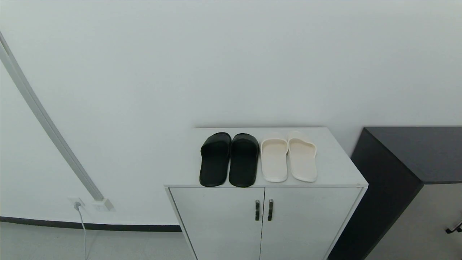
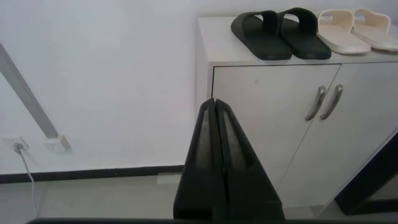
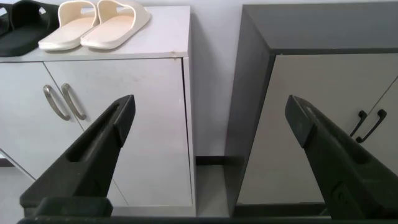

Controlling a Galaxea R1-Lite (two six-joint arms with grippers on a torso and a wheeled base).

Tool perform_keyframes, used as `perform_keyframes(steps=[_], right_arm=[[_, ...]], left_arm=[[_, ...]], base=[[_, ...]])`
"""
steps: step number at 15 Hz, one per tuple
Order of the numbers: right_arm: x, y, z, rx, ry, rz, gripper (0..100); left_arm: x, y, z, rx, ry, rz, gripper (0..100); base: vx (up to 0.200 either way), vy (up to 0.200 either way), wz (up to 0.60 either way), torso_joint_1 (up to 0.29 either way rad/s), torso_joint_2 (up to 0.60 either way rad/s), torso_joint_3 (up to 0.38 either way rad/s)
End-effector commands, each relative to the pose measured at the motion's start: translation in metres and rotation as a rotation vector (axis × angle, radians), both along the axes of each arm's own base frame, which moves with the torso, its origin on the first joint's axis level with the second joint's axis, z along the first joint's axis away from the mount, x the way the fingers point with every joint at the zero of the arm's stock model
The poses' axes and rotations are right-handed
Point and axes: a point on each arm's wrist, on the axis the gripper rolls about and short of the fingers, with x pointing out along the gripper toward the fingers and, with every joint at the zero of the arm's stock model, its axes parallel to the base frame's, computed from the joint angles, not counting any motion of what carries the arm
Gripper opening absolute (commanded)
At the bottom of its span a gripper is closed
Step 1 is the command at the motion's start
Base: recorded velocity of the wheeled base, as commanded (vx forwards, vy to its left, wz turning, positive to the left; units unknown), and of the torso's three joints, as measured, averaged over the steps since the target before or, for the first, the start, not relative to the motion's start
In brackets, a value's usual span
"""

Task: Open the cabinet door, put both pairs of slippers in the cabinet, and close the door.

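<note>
Standing on the flat top of the white cabinet, both pairs of slippers lay side by side, heels toward the front edge. The black slippers were matte slides with a broad strap over the toe end, placed on the robot's left. The cream slippers were smooth, moulded slides with rounded outlines and a raised rim round the footbed, placed just beside the black pair on the right.

The cabinet had smooth white panels and square edges. Its left door and right door were shut. Two curved metal handles stood upright either side of the centre seam.

The left gripper hung before the left door, its dark tapered fingers pressed together on nothing. The right gripper had its fingers spread wide and empty, facing the gap between the white cabinet and a dark cabinet.
</note>
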Motion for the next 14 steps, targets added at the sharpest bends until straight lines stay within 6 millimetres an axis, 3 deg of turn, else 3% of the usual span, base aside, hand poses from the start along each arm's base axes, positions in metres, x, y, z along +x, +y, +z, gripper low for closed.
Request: perform_keyframes(steps=[1,9,10,11,12,14], right_arm=[[0.000,0.000,0.000,0.000,0.001,0.000,100],[0.000,0.000,0.000,0.001,-0.001,0.000,100],[-0.001,0.000,0.008,0.003,-0.031,-0.003,100],[-0.012,0.000,0.072,0.086,-0.144,0.009,100],[-0.012,-0.001,0.108,0.147,-0.115,0.027,100],[0.013,0.003,0.120,0.095,0.089,0.165,100]], left_arm=[[0.000,0.000,0.000,0.000,0.001,0.000,0],[0.000,0.000,0.000,-0.003,0.001,0.000,0],[0.000,0.000,0.000,-0.003,0.001,0.000,0],[0.000,0.000,0.000,-0.003,0.001,0.000,0],[0.000,0.000,0.000,-0.003,0.001,0.000,0],[0.000,0.000,0.000,-0.001,0.001,0.000,0]], base=[[0.000,0.000,0.00,0.000,0.00,0.000],[0.000,0.000,0.00,0.000,0.00,0.000],[0.000,0.000,0.00,0.000,0.00,0.000],[0.000,0.000,0.00,0.000,0.00,0.000],[0.000,0.000,0.00,0.000,0.00,0.000],[0.000,0.000,0.00,0.000,0.00,0.000]])
